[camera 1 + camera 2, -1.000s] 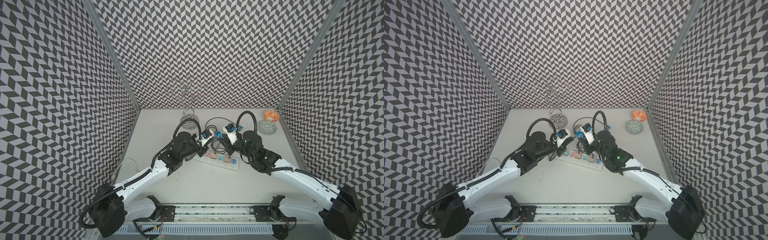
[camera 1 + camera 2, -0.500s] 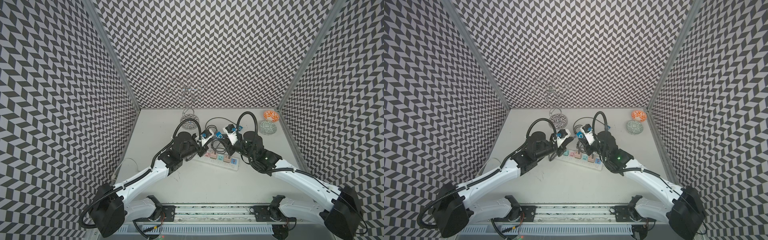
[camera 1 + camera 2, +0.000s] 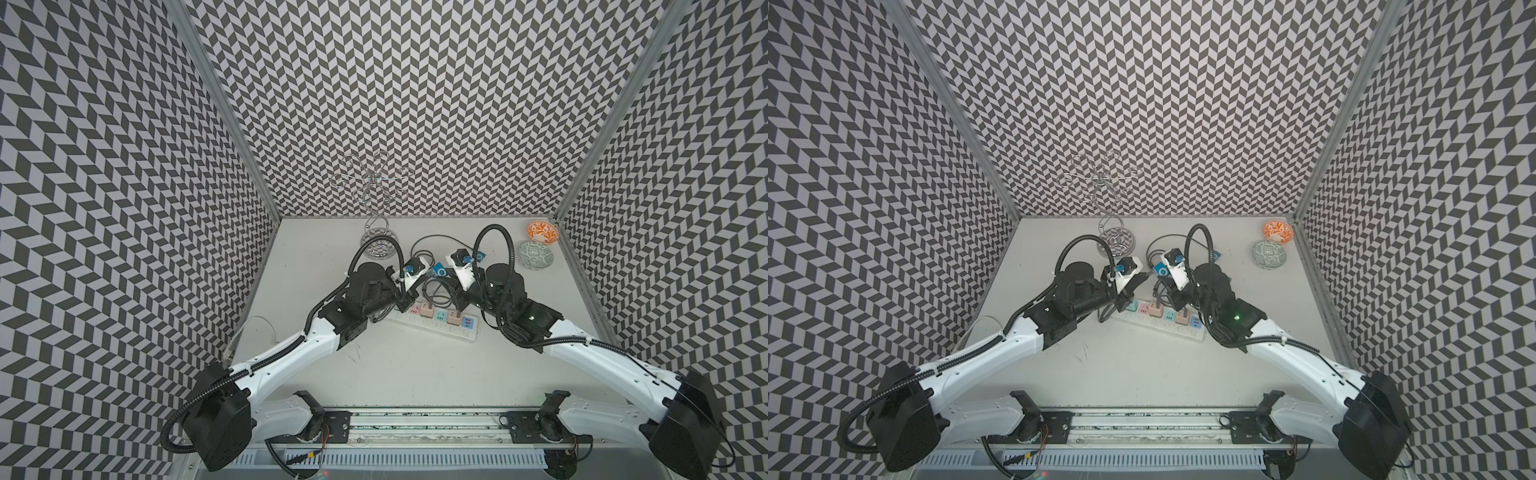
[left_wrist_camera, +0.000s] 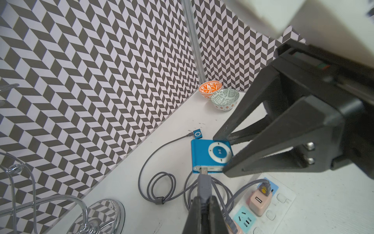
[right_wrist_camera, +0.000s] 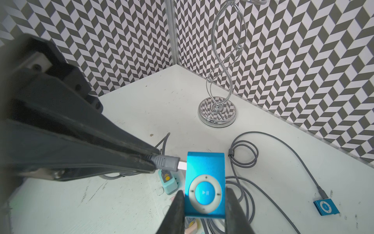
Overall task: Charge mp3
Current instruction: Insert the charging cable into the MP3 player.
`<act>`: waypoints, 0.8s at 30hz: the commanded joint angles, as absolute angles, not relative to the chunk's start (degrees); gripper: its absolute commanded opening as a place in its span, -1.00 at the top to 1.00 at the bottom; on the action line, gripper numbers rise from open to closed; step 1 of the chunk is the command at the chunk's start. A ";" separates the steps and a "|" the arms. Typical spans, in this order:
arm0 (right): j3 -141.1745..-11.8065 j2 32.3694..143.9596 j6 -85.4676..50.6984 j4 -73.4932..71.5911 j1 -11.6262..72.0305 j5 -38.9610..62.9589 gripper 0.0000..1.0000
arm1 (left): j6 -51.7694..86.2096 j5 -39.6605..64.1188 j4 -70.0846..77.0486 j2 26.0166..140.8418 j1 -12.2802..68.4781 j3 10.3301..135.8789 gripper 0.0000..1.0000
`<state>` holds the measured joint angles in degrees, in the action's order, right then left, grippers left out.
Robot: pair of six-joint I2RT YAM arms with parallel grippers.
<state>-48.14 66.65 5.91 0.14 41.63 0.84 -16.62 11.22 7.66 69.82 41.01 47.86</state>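
- Blue metal music player (image 5: 204, 168), flat and rectangular with a white ring of buttons, is pinched by its sides in the right hand (image 5: 204, 194), which is partly closed on it and holds it up over the far side of the power strip (image 3: 436, 328).
- Left hand (image 4: 203, 200) is clamped tight on a grey plug (image 5: 166, 162), whose silver tip meets the player's edge.
- Power strip: one long white plastic bar carrying pastel adapters, on the white desk (image 3: 415, 374).
- Two players in all: the second player (image 5: 326, 206) lies flat beyond the strip with a grey cable in it.
- Two patterned bowls, an orange bowl (image 3: 541, 231) and a green-grey bowl (image 3: 536, 254), and one chrome wire stand (image 5: 217, 113) sit farther beyond the strip.
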 commanded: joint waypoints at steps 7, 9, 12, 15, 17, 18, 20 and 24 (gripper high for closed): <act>-49.09 66.10 3.14 -3.69 45.35 2.39 0.84 | -16.04 6.90 12.74 70.56 42.26 49.70 1.00; -49.28 66.00 3.00 -3.76 45.44 2.41 0.84 | -16.17 6.70 12.83 70.70 42.29 49.50 1.00; -49.83 66.35 3.30 -3.03 45.61 3.13 0.84 | -16.43 6.76 12.92 71.01 42.45 49.40 1.00; -49.17 66.32 3.54 -3.78 45.75 4.56 0.85 | -17.06 7.37 13.20 71.34 42.36 49.16 1.00; -48.49 66.02 3.39 -4.58 45.78 4.53 0.85 | -17.53 7.52 13.16 71.43 42.36 49.10 1.00; -48.29 65.84 3.53 -4.82 45.79 4.78 0.85 | -17.70 7.69 13.34 71.37 42.37 48.93 1.00; -48.00 65.57 3.16 -5.69 45.79 4.95 0.85 | -17.82 8.29 14.22 71.38 42.37 48.30 1.00; -48.33 65.85 2.03 -6.70 45.79 6.47 0.86 | -18.08 9.19 16.14 71.29 42.36 47.09 1.00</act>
<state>-48.14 66.67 2.90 -1.19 43.07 -2.96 -17.30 8.49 10.41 70.50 42.02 47.46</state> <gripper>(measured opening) 0.275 0.089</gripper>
